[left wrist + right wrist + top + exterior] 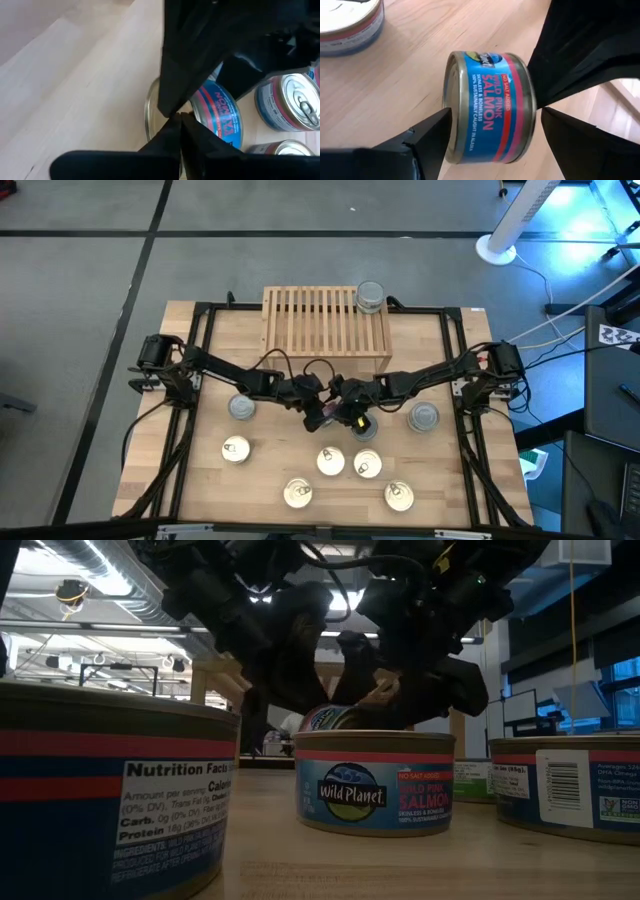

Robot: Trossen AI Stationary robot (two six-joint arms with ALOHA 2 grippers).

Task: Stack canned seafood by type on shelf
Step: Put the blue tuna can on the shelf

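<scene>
Mid-table, the right gripper [492,135] stands with its two fingers spread wide on either side of a blue-and-pink salmon can [487,107], which lies tipped on its edge between them; whether the fingers press its ends or merely flank it cannot be told. The left gripper [179,125], clenched tight with nothing between its fingers, sits just at nine o'clock of the right one in the high view, its tip against the same can's rim.

Seen from above, the shelf [327,322] stands at twelve o'clock of the two grippers, at the table's far edge, with one silver-lidded can [370,296] on its right rear corner. A grey-lidded can [241,408] lies at nine o'clock of the grippers and another [423,417] at three o'clock. Five gold-lidded cans fan out from eight to five o'clock, the nearest [331,461] at six.

From above, the dark wrists and cables cover most of the tipped can. In the low view, a Wild Planet salmon can [374,783] stands in front of it, leaving only a sliver of label visible under the arms, and large cans at both edges are cut off.
</scene>
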